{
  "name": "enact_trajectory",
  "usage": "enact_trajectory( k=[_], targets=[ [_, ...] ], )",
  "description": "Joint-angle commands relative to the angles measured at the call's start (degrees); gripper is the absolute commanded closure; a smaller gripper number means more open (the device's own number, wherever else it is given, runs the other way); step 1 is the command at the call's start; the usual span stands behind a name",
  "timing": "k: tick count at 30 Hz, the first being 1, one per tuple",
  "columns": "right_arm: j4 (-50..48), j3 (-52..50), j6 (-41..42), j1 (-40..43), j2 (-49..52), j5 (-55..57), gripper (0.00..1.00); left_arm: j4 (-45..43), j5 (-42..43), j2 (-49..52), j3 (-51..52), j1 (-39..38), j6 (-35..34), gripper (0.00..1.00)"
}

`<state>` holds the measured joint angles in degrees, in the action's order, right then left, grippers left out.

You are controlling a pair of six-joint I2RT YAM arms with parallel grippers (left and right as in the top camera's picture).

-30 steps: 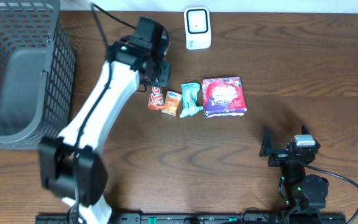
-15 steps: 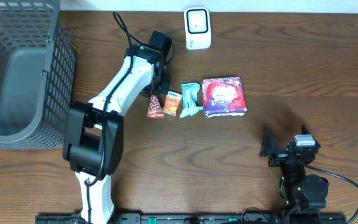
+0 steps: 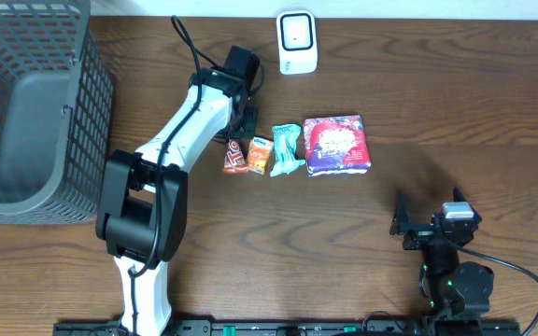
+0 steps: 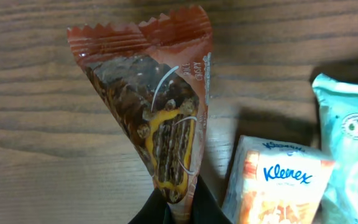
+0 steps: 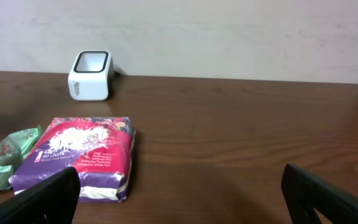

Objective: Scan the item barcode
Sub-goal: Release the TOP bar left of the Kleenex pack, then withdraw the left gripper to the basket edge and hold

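Bar [image 4: 160,118]: pinched at its narrow end by the shut left gripper [image 4: 174,208]; found left of the scanner [image 3: 296,42], nearer the arms.
Tissue pack [image 4: 278,183], teal pack [image 3: 287,150], purple pack [image 3: 337,145]: ranged in front of the scanner.
Right gripper [image 5: 182,194]: fingers spread wide, nothing held; placed well apart from the scanner.

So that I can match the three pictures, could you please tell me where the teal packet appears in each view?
Overhead: the teal packet lies mid-row, between the Kleenex pack and the purple package.
Left wrist: at the right edge, cut off, right of the Kleenex pack.
Right wrist: lower left, left of the purple package.
Shared landmarks: the Kleenex pack links overhead to left wrist, the purple package overhead to right wrist.
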<state>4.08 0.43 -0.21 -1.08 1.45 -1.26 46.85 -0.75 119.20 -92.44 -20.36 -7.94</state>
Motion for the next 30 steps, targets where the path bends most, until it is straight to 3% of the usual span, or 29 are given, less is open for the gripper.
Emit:
enact_trajectory(
  k=[1, 7, 10, 14, 15, 23, 27, 30],
  targets=[
    [0.2, -0.1, 0.8, 0.2, 0.0, 0.3, 0.01, -0.5, 0.0, 0.7, 2.8, -0.1, -0.9, 0.92],
    [0.2, -0.1, 0.8, 0.2, -0.1, 0.3, 0.01, -2.0, 0.1, 0.7, 5.3, -0.2, -1.6, 0.91],
    [0.2, -0.1, 0.8, 0.2, -0.1, 0.3, 0.01, -2.2, 0.1, 0.7, 5.3, -0.2, -4.7, 0.83],
    [0.2, -0.1, 0.8, 0.2, 0.0, 0.3, 0.01, -1.6, 0.2, 0.4, 3.9, -0.2, -5.0, 0.50],
    [0.2, -0.1, 0.8, 0.2, -0.1, 0.3, 0.01, -1.0, 0.2, 0.1, 3.2, -0.2, -5.1, 0.47],
    [0.2, -0.1, 0.8, 0.2, -0.1, 0.3, 0.01, 4.2, 0.3, -11.3, -1.1, -0.2, -5.1, 0.47],
    [0.2, -0.1, 0.8, 0.2, 0.0, 0.3, 0.01, 6.5, 0.3, -21.9, -1.1, -0.2, -5.1, 0.08],
    [0.2, -0.1, 0.8, 0.2, -0.1, 0.3, 0.01, 9.6, 0.3, -28.7, -1.1, -0.2, -5.0, 0.01]
  ],
)
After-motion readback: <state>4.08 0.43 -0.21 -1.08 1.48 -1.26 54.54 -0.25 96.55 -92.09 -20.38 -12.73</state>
